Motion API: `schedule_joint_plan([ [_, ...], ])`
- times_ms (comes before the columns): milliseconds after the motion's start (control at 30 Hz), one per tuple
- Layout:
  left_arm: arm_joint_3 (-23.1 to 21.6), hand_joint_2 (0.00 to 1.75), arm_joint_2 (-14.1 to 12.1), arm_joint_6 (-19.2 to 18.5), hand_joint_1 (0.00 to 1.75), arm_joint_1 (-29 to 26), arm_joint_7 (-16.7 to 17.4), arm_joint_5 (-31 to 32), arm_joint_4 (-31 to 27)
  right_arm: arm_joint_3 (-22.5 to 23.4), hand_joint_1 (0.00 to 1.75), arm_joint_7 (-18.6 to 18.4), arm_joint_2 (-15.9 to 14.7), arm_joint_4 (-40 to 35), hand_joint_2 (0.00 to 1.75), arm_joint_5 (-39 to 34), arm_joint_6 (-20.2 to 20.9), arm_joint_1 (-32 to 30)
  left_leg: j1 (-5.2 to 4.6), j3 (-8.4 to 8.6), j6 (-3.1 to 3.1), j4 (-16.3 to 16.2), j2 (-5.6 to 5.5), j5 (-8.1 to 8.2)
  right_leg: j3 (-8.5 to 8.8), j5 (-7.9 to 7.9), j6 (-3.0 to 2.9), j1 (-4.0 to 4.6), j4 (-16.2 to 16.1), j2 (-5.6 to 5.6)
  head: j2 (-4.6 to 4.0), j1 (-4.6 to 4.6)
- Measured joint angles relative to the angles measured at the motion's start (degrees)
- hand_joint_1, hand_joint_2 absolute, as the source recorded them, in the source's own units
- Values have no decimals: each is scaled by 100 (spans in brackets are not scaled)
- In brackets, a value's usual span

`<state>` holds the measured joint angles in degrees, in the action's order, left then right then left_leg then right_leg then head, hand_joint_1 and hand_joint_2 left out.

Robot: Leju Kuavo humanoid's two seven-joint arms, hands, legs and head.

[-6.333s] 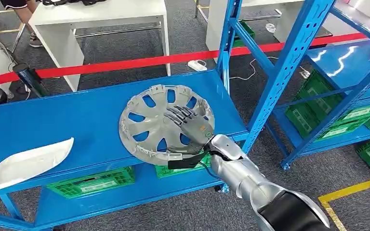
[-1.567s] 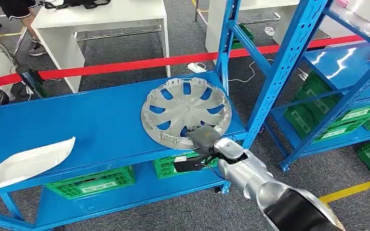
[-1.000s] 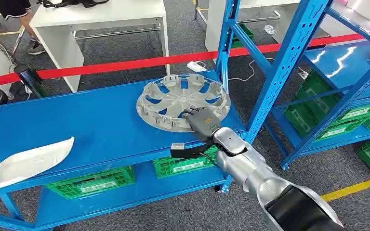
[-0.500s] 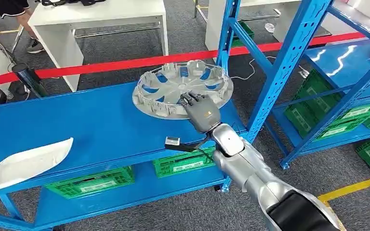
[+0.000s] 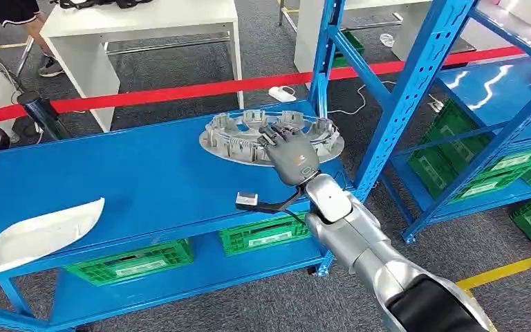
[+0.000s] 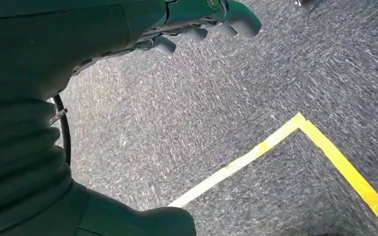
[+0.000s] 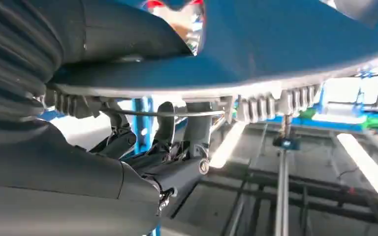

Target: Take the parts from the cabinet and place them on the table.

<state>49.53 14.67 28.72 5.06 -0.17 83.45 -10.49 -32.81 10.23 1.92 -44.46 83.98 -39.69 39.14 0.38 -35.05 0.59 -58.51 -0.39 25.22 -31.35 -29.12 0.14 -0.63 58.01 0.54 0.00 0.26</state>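
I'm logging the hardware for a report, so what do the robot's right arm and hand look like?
The right arm is glossy silver in rounded segments, black nearer the body. The right hand is dark grey with darker fingers and a small orange-green marking. A black cable ends in a small grey box.

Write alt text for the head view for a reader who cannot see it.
The right robot hand grips a round silver plastic hubcap and holds it tilted above the blue metal shelf. A white curved plastic panel lies at the shelf's left end.
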Motion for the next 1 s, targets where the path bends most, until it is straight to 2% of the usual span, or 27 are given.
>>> schedule_joint_plan([
  [100, 0, 175, 57, 2, 0, 33, 0, -39, 0, 9, 175, -239, -24, -205, 175, 473, -11, -3, 0, 0, 0, 0, 1, 0, -1, 0, 0, 0, 0, 0, 0, 0],
  [233, 0, 175, 127, 4, 0, 77, -2, -53, 0, -42, 175, -814, -131, -505, 175, 561, -15, 28, 0, -1, 0, 0, -6, 0, 3, 0, 0, 0, 0, -3, 0, 0],
  [333, -4, 175, 160, 15, 0, 101, -55, -53, 0, -371, 175, -1420, -286, -709, 175, 585, -17, 111, -2, -1, 0, 0, -3, 0, 1, 1, 0, -1, 0, 0, 0, 0],
  [400, -7, 175, 186, 37, 0, 122, -90, -70, 0, -626, 175, -1651, -383, -851, 175, 589, -20, 174, -1, -1, 0, 0, -2, 0, 0, 1, 0, -1, 0, -1, 0, 0],
  [567, -7, 175, 223, 61, 0, 139, -105, -88, 0, -1038, 175, -1762, -533, -1036, 175, 594, -22, 273, -1, -1, 0, 1, -3, 0, 0, 0, 0, 0, 0, -1, 0, 0],
  [767, -7, 175, 271, 77, 0, 161, -127, -155, 0, -1270, 175, -1788, -570, -1089, 175, 594, -24, 351, -1, -1, 0, 2, -4, 0, 0, 0, 0, 0, 0, -2, 0, 0],
  [1000, -7, 175, 315, 105, 0, 180, -199, -313, 0, -1580, 175, -2112, -573, -1086, 175, 596, -26, 575, -1, -1, 0, 2, -4, 0, 1, 0, 0, 0, 0, -2, 0, 0],
])
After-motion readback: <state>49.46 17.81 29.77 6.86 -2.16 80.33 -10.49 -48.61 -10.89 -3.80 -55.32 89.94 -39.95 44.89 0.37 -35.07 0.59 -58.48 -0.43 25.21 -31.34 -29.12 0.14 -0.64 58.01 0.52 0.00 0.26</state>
